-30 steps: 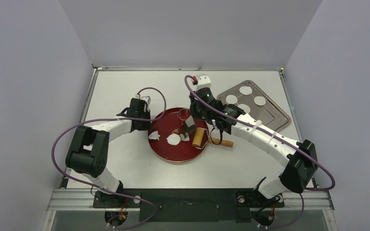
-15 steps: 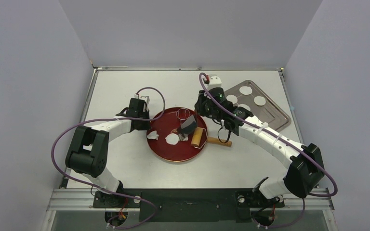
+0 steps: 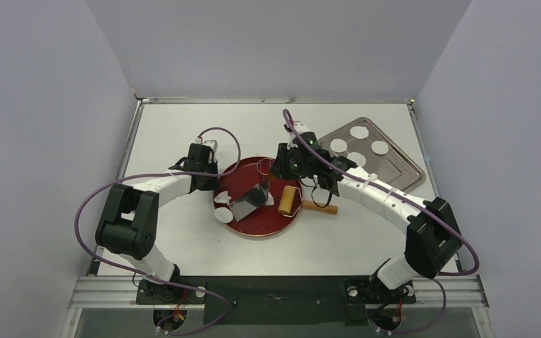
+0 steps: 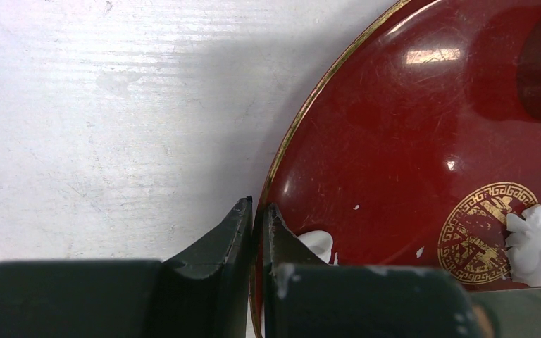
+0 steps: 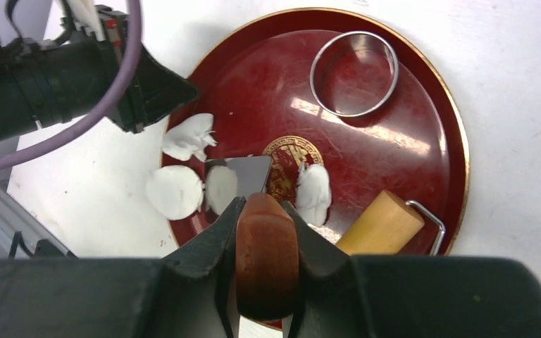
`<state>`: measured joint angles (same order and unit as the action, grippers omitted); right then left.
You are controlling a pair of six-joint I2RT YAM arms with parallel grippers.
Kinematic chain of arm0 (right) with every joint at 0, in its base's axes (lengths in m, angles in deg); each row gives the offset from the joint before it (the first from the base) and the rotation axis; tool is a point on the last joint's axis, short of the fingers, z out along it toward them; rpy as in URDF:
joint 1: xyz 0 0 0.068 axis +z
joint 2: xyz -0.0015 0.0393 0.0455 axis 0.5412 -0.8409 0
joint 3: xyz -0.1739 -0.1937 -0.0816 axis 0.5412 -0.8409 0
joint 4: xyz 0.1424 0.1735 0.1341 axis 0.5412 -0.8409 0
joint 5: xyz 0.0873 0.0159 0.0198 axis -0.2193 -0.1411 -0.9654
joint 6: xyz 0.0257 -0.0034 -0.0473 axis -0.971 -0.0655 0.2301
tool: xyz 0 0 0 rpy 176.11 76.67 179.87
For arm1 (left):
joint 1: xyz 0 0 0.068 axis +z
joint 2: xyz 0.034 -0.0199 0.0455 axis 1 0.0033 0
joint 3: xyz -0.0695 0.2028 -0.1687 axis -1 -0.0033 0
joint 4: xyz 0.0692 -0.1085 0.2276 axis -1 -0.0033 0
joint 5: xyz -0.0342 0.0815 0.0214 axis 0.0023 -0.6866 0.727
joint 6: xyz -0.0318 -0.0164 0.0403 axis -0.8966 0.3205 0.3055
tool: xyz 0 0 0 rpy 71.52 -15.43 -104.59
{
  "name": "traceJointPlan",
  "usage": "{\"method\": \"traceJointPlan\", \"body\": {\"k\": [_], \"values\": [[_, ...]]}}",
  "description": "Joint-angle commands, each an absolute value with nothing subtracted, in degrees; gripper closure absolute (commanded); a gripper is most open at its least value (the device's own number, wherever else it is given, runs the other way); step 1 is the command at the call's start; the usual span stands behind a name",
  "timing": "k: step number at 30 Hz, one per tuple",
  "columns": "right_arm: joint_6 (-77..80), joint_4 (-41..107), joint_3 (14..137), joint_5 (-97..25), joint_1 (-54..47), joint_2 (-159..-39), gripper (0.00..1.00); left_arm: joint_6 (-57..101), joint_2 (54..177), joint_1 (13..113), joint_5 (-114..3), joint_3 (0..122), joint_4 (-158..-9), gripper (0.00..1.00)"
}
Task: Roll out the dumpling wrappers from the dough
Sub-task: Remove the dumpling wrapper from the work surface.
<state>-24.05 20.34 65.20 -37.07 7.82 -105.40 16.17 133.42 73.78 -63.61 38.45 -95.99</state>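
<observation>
White tabletop [image 3: 366, 239] fills my overhead feed, and nearest the arm bases sits the red plate [image 3: 268, 222], its left rim pinched between the closed fingers of the left gripper [image 4: 257, 215]. The right gripper [image 5: 262, 208] is clamped on the brown handle of a scraper [image 5: 250, 174], its blade over the plate beside one dumpling wrapper [image 5: 175, 191] and ragged dough [image 5: 189, 137]. A rolling pin [image 3: 290, 201] rests on the right rim and a ring cutter [image 5: 354, 113] lies further back. Farthest off, four dumpling wrappers [image 3: 359, 132] lie on the metal tray [image 3: 394, 169].
</observation>
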Motion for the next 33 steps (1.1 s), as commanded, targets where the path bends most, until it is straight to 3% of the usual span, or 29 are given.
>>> {"method": "traceJointPlan", "body": {"k": [1,16,25,33], "values": [[-20.7,5.6,66.9,-39.3,8.7,-105.2,1.00,13.6,133.9,73.4,-61.8,38.5,-95.0,1.00],[-19.5,3.0,67.8,-39.8,7.8,-105.2,1.00,16.3,134.1,74.0,-60.1,40.4,-94.9,1.00],[-21.8,13.1,55.1,-47.7,0.3,-104.8,1.00,15.9,133.9,74.5,-57.9,39.4,-93.8,1.00],[-30.0,16.1,52.5,-48.6,-2.1,-107.7,1.00,15.9,133.8,74.7,-57.7,39.7,-94.2,1.00]]}}
